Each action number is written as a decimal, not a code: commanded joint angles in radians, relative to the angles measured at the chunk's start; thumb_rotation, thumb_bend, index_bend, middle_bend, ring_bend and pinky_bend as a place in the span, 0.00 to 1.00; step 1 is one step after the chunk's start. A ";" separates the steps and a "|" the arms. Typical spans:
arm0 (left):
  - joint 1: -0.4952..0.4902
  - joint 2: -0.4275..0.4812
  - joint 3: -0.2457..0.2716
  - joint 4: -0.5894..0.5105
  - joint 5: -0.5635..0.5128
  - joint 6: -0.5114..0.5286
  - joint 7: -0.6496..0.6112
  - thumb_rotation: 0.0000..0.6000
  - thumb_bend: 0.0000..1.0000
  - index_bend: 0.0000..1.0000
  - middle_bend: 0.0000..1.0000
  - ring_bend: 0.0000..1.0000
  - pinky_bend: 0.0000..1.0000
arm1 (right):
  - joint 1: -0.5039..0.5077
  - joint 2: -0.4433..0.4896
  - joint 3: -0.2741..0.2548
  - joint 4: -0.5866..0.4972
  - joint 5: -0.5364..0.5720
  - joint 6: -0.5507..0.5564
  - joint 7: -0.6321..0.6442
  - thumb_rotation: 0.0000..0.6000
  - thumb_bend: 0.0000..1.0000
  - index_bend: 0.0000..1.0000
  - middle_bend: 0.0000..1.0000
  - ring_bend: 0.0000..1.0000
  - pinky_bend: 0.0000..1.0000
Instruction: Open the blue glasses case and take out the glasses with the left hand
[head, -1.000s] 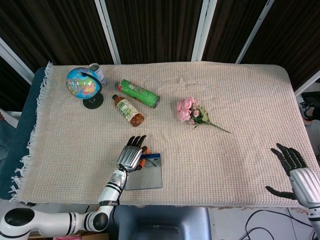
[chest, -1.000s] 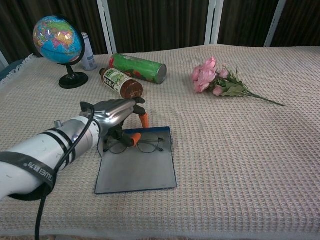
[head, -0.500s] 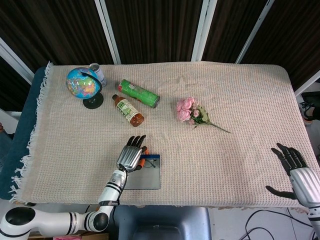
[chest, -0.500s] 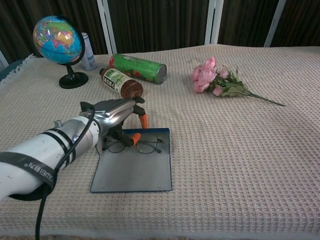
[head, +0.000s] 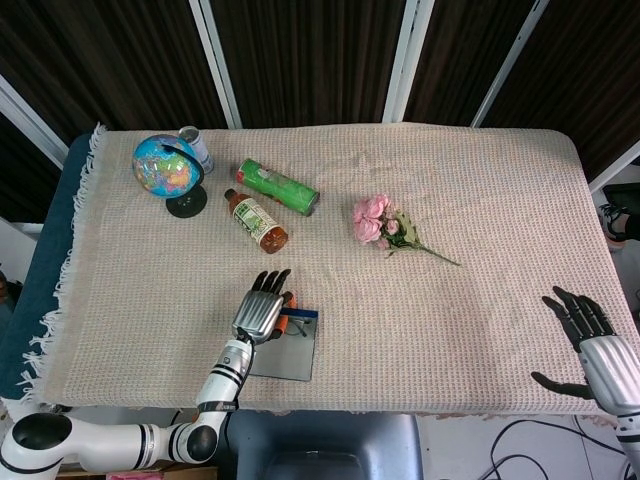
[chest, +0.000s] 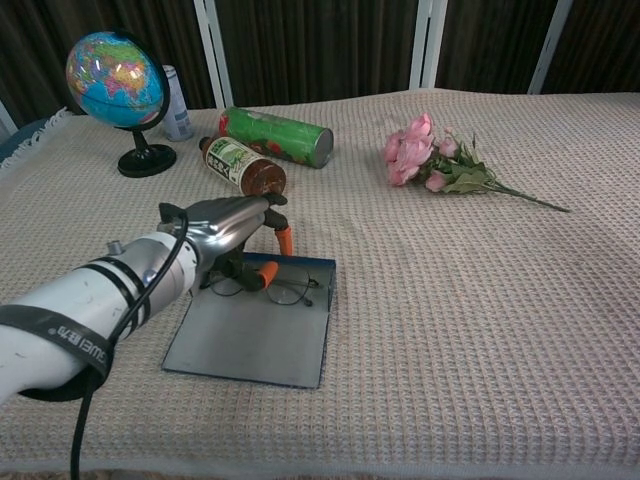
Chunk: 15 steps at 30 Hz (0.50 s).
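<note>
One case (chest: 250, 335) lies open low left, now twisted askew. The left hand (chest: 228, 228) is right over the glasses (chest: 272, 289). The right hand (head: 590, 340) stays spread.

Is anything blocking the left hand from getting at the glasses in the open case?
Nothing visible does. The case lies open, the glasses sit exposed at its far end, and the left hand is right over them.

obstacles: bottle (chest: 243, 166), can (chest: 276, 136) behind case (chest: 250, 335) | free: cloth (chest: 470, 300) rightward
</note>
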 joint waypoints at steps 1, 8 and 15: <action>0.000 -0.001 0.001 -0.001 0.006 0.005 -0.004 1.00 0.57 0.60 0.00 0.00 0.00 | 0.001 -0.001 0.001 0.000 0.000 -0.001 -0.001 1.00 0.02 0.00 0.00 0.00 0.00; 0.004 -0.003 0.004 0.006 0.024 0.016 -0.019 1.00 0.59 0.63 0.00 0.00 0.00 | 0.000 0.000 -0.001 -0.001 -0.001 -0.002 -0.003 1.00 0.02 0.00 0.00 0.00 0.00; 0.011 0.006 0.006 0.001 0.050 0.027 -0.037 1.00 0.58 0.64 0.00 0.00 0.00 | 0.000 -0.001 0.000 -0.001 0.000 -0.001 -0.005 1.00 0.02 0.00 0.00 0.00 0.00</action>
